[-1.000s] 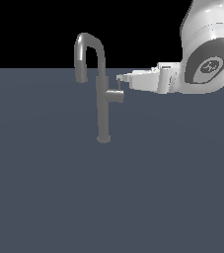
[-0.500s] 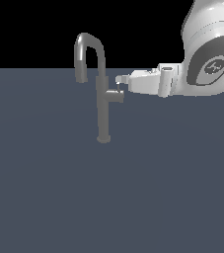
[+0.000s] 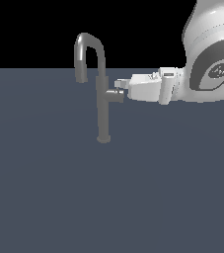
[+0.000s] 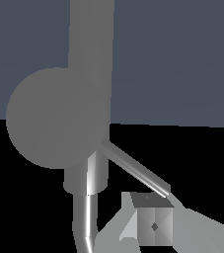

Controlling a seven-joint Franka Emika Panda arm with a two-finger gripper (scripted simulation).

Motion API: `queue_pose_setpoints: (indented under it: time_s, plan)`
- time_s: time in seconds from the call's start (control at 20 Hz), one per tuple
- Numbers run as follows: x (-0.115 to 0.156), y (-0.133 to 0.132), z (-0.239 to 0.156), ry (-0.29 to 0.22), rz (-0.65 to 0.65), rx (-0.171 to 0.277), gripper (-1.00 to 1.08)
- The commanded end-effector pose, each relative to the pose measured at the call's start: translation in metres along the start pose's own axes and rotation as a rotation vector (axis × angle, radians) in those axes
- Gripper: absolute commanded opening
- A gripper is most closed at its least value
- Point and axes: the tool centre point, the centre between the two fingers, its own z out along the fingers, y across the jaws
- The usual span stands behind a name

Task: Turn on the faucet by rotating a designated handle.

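You're at the contact step: the white gripper (image 3: 122,87) sits right at the short grey cylindrical handle (image 3: 115,95) on the tall slim grey metal faucet (image 3: 102,106), mid-table. Can't tell if it's clenched or released. Next you'd push the thin lever pin (image 4: 135,169) around.

No text, number or brand can be read in either view. The only sign is a small dark emblem on the grey round cap of the arm (image 3: 217,69), behind the end effector (image 3: 119,89), too blurred to make out.
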Motion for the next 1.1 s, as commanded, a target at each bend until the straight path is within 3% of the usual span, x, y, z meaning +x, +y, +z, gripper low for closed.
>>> queue_pose_setpoints:
  time_s: [0.0, 0.1, 0.15, 0.55, 0.6, 0.65, 1.05]
  plan:
    - [0.023, 0.013, 0.000, 0.002, 0.028, -0.003, -1.00]
    - [0.029, 0.017, 0.000, 0.002, 0.031, -0.003, -1.00]
    - [0.008, 0.007, 0.000, -0.002, -0.005, -0.002, -1.00]
    - [0.063, 0.019, 0.000, 0.002, 0.031, -0.003, -1.00]
    - [0.063, 0.019, 0.000, 0.002, 0.031, -0.003, -1.00]
    - [0.038, 0.010, 0.000, -0.006, -0.010, -0.005, -1.00]
    - [0.080, 0.006, 0.000, 0.000, 0.022, -0.004, -1.00]
